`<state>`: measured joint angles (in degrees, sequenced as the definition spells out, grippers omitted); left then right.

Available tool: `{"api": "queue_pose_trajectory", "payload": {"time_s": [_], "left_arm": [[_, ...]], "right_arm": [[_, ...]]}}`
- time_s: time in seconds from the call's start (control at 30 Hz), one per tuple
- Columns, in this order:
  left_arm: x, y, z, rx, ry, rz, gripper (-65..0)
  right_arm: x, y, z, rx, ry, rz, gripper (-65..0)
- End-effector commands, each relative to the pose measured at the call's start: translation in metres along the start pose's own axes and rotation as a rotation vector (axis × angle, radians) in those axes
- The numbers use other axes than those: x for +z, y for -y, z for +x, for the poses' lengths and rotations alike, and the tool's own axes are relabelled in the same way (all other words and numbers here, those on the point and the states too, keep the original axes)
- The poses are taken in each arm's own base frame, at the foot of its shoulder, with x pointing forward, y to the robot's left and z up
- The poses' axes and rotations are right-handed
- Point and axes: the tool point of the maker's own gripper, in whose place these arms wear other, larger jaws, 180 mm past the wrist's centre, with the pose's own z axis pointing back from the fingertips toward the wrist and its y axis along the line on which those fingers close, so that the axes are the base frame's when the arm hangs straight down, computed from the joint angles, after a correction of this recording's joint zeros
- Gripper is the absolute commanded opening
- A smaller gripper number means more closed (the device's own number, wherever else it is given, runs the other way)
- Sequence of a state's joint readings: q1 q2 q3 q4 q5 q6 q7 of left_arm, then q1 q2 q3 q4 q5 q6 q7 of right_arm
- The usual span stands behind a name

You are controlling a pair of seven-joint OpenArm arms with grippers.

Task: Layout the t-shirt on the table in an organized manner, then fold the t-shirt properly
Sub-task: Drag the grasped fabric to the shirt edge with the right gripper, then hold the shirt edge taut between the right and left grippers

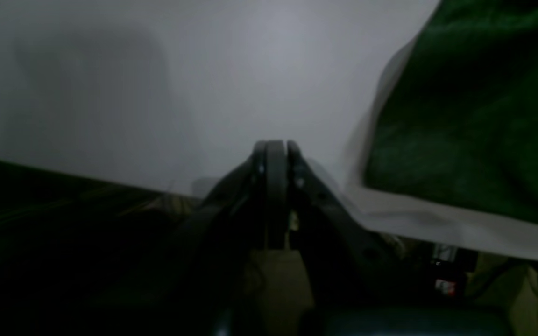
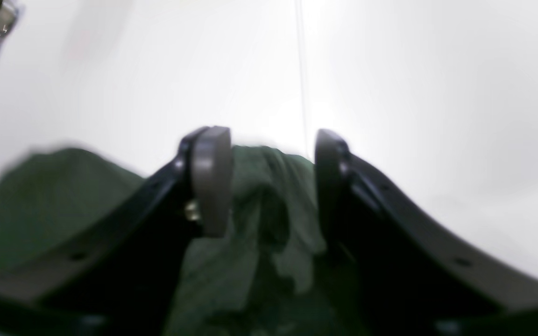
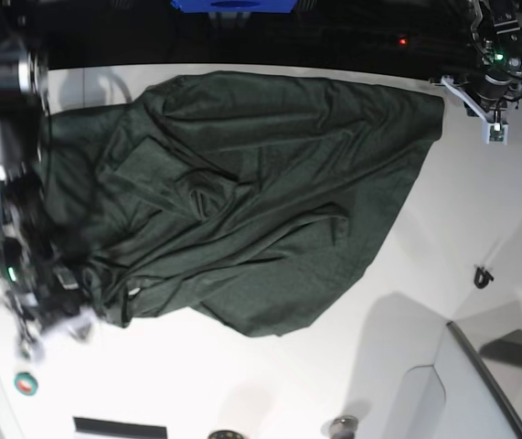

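Note:
The dark green t-shirt point(image 3: 242, 192) lies spread but wrinkled over the white table point(image 3: 425, 274), bunched at its left side in the base view. My right gripper point(image 2: 269, 175) is open over a crumpled fold of the t-shirt point(image 2: 269, 219), which sits loosely between the fingers point(image 2: 210, 177) without being pinched. In the base view the right arm point(image 3: 23, 274) stands blurred at the shirt's left edge. My left gripper point(image 1: 276, 147) is shut with nothing in it, over bare table point(image 1: 203, 93), with the t-shirt point(image 1: 479, 116) off to its right. The left arm point(image 3: 494, 64) is at the shirt's far right corner.
A small teal and red round thing point(image 3: 26, 384) lies near the right arm. A black clip point(image 3: 484, 274) sits on the table at the right. A seam line point(image 2: 302, 70) runs across the table. A dark strip point(image 3: 119, 427) and round fittings point(image 3: 343, 425) line the bottom edge.

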<state>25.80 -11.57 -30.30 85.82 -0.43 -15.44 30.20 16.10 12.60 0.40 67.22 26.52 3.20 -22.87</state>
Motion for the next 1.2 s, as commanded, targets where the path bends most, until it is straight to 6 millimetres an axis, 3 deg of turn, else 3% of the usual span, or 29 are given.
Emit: {"api": "queue_pose_trajectory", "payload": {"time_s": [0.0, 0.1, 0.2, 0.3, 0.53, 0.67, 0.83, 0.93, 1.07, 1.1, 1.17], "left_arm": [[0.003, -0.008, 0.011, -0.017, 0.033, 0.019, -65.0], [0.007, -0.007, 0.015, -0.025, 0.049, 0.018, -65.0], [0.014, -0.005, 0.023, -0.038, 0.077, 0.017, -65.0], [0.017, 0.001, 0.032, -0.011, 0.110, -0.002, -65.0], [0.023, 0.015, 0.049, 0.172, 0.187, -0.113, -65.0], [0.021, 0.014, 0.029, 0.190, 0.142, -0.114, -65.0], [0.018, -0.011, 0.009, 0.252, 0.106, -0.061, -64.0], [0.020, -0.012, 0.005, 0.229, 0.114, -0.120, -43.8], [0.027, 0.004, 0.000, 0.196, 0.130, -0.224, -19.4], [0.029, 0.008, -0.001, 0.196, 0.134, -0.244, -15.3], [0.031, 0.014, -0.004, 0.210, 0.139, -0.261, -14.2]], "right_arm": [[0.013, 0.002, 0.012, 0.012, 0.053, 0.006, -44.0], [0.053, 0.015, -0.020, 0.020, 0.057, -0.013, -50.6], [0.086, 0.036, -0.062, 0.003, 0.006, -0.063, -52.4], [0.116, 0.065, -0.099, -0.027, -0.050, -0.142, -64.5], [0.174, 0.137, -0.146, -0.254, -0.054, -0.392, -64.4], [0.193, 0.159, -0.156, -0.329, -0.034, -0.477, -52.7], [0.192, 0.145, -0.155, -0.263, -0.038, -0.358, -44.7], [0.188, 0.131, -0.160, -0.232, -0.086, -0.276, -38.4], [0.178, 0.117, -0.166, -0.219, -0.141, -0.196, -20.3], [0.176, 0.114, -0.169, -0.214, -0.148, -0.175, -15.5], [0.173, 0.108, -0.174, -0.211, -0.158, -0.141, -11.3]]}}
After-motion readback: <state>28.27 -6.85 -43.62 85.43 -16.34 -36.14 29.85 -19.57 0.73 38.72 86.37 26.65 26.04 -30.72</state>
